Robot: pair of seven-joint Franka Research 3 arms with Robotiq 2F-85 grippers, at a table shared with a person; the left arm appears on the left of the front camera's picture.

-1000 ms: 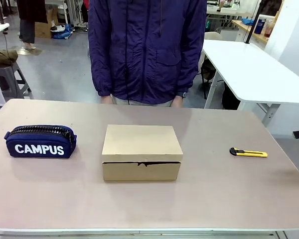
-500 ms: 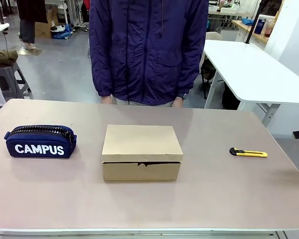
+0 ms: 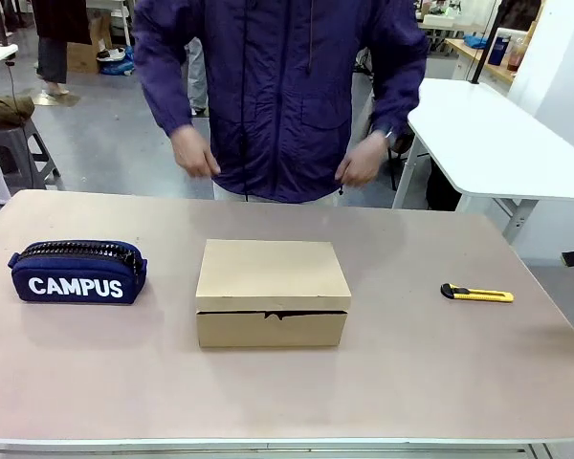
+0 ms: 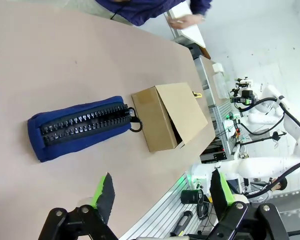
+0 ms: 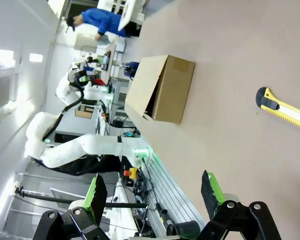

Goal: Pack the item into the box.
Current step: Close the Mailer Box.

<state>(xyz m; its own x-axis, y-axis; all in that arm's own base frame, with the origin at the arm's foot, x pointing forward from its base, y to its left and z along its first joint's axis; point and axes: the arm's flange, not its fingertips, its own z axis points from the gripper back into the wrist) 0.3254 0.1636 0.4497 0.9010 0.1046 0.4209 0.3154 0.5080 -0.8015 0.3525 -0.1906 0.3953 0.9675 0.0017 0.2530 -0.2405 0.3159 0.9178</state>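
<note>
**Box closed at table centre, both grippers spread and empty**

The left gripper (image 4: 160, 192) is hanging with its jaws fully parted, nothing between the green pads. Ahead of its fingers the navy pencil case (image 4: 82, 129) is lying on the table (image 4: 65, 65), and just beyond that the box (image 4: 170, 116) is sitting with its lid flap down, a thin gap showing along the front edge. Bare tabletop is lying between the fingertips and the case.

The right gripper (image 5: 152, 192) is likewise standing wide and holding nothing. Ahead of it and toward its left finger the box (image 5: 160, 90) is resting; the yellow-and-black utility knife (image 5: 285, 111) is lying off beyond its right finger, well apart from the box, with open surface between them.

From the front, the box (image 3: 272, 292) is sitting mid-table, clear of every table edge. The person's hands (image 3: 193, 153) are hanging raised above the far edge, touching nothing. The stapler cannot be made out.
</note>
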